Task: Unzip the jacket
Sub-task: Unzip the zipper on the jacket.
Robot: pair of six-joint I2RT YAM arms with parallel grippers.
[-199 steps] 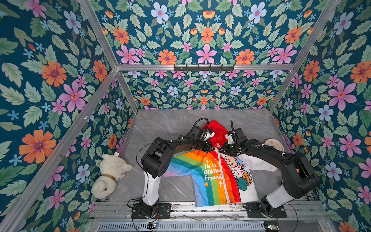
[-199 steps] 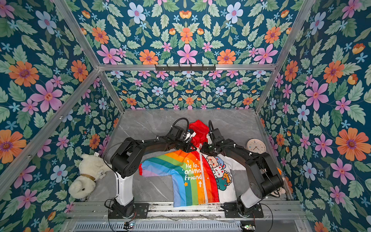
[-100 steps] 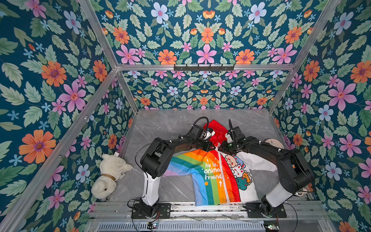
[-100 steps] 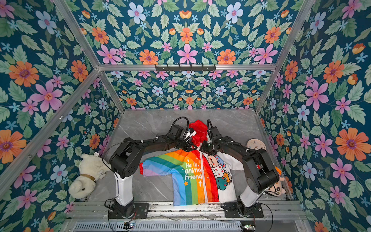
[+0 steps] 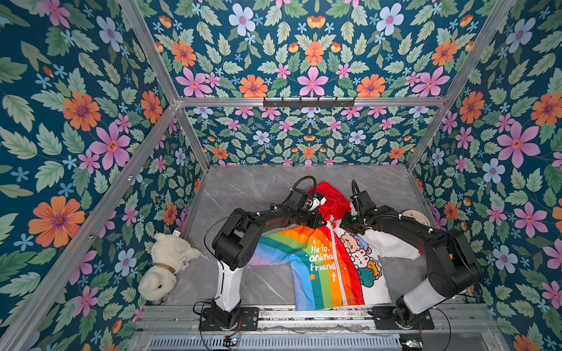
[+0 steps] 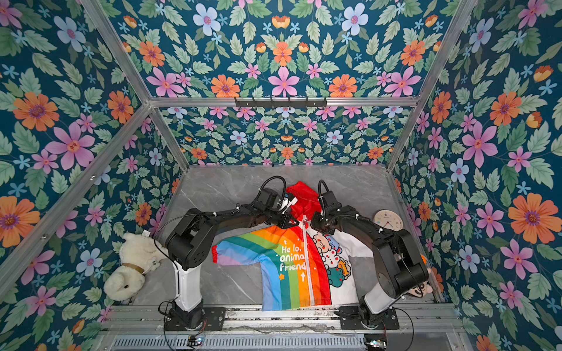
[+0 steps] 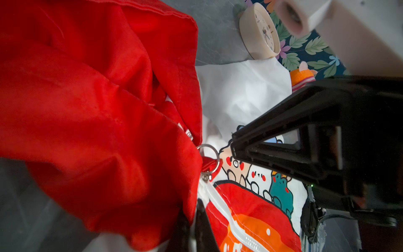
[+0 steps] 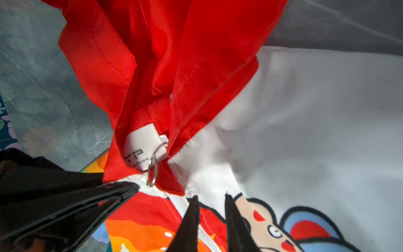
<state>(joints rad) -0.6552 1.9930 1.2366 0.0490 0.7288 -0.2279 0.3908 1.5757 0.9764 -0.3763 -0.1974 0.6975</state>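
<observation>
"Red cloth bunched at the far end, is that the hood (image 5: pixel 333 200)?"

"Yes. The jacket (image 5: pixel 322 267) lies flat on the grey marble worktop (image 5: pixel 258 194), between the two arms, with the hood far and the hem at the near edge. Its rainbow half with white lettering is on the left, and its white half with cartoon animals is on the right."

"And the zipper?"

"The white zipper (image 5: pixel 336 258) runs down the middle and looks closed from collar to hem in both top views. A metal ring (image 7: pixel 217 160) hangs at its top, just beside a white label (image 8: pixel 141 150) inside the neck."

"What about the left pincer?"

"The left pincer (image 7: pixel 192 209) is pressed together on the jacket's collar edge, right beside the top of the zipper on the rainbow side. A sliver of white cloth shows between its fingers. In the right wrist view it sits just beside the ring."

"The right one?"

"The right pincer (image 8: pixel 211 196) has its two tips narrowly apart over the white half, just right of the zipper tape. It is near the ring but not on it, and I see nothing caught between the tips."

"Anything else around?"

"A cream plush bear (image 5: pixel 165 267) lies by the left wall, well apart from the jacket. A round clock (image 6: pixel 387 220) lies near the right wall."
</observation>
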